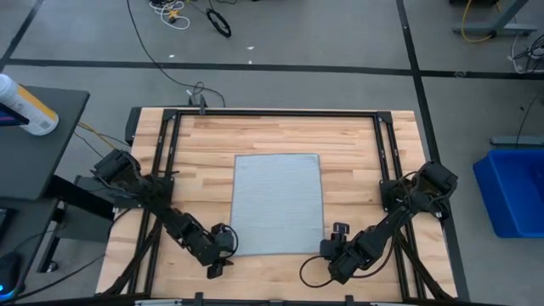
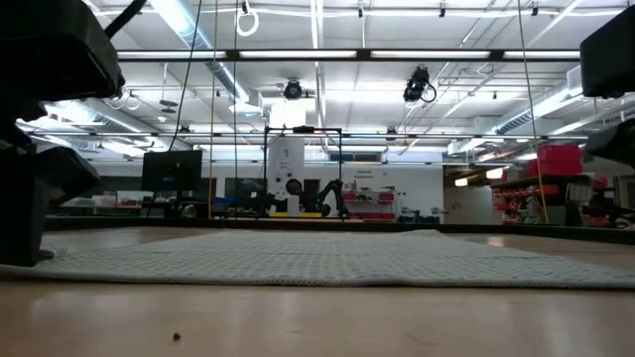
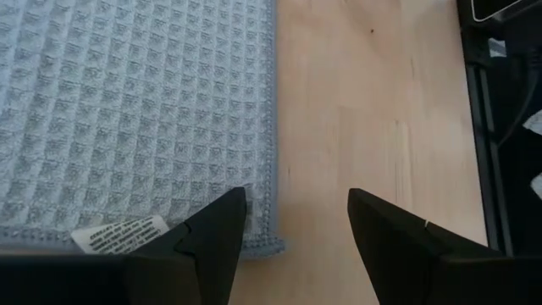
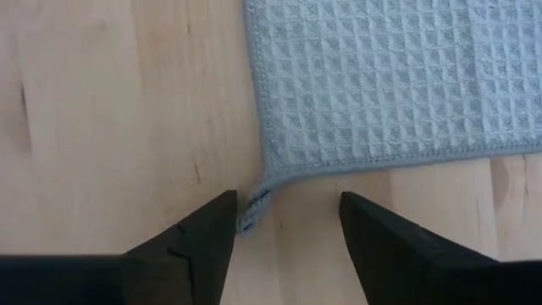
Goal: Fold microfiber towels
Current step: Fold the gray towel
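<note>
A light grey-blue waffle-textured towel lies spread flat on the middle of the wooden table. My left gripper is open at the towel's near left corner. In the left wrist view one finger stands over that corner beside the white tag, and the other stands over bare wood. My right gripper is open at the towel's near right corner. In the right wrist view its fingers stand on either side of that corner and its small loop. The towel also shows flat in the low view.
A black metal frame runs round the table, with rails along the left and right sides. A blue bin stands on the floor to the right. A bottle lies on a dark side table to the left. Bare wood surrounds the towel.
</note>
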